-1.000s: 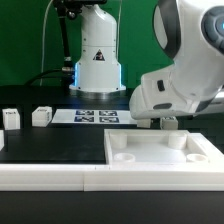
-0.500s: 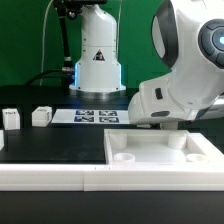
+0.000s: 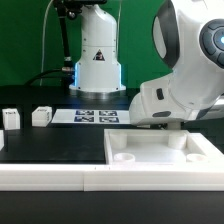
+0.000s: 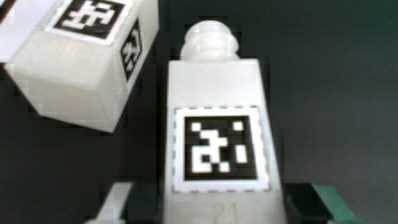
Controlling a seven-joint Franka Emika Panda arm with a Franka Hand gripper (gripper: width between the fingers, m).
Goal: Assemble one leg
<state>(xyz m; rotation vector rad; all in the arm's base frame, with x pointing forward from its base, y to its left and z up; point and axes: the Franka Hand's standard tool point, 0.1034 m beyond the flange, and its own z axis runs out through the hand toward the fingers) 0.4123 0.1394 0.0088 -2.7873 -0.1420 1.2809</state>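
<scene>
In the wrist view a white leg [image 4: 217, 120] with a black-and-white tag on its upper face lies on the dark table, its round peg end pointing away from me. My gripper [image 4: 222, 205] is closed on the leg's near end, with the fingers [image 4: 121, 200] against it on each side. A second tagged white leg [image 4: 80, 62] lies close beside it. In the exterior view my gripper [image 3: 172, 123] is low behind the large white panel [image 3: 160, 150], and the legs under it are hidden by the arm.
Two more small white tagged legs lie end-on at the exterior view's left. The marker board [image 3: 95, 116] lies in front of the robot base [image 3: 97, 60]. A white ledge [image 3: 60, 178] runs along the front.
The arm shifted slightly lower a second ago; it has held still over the last half second.
</scene>
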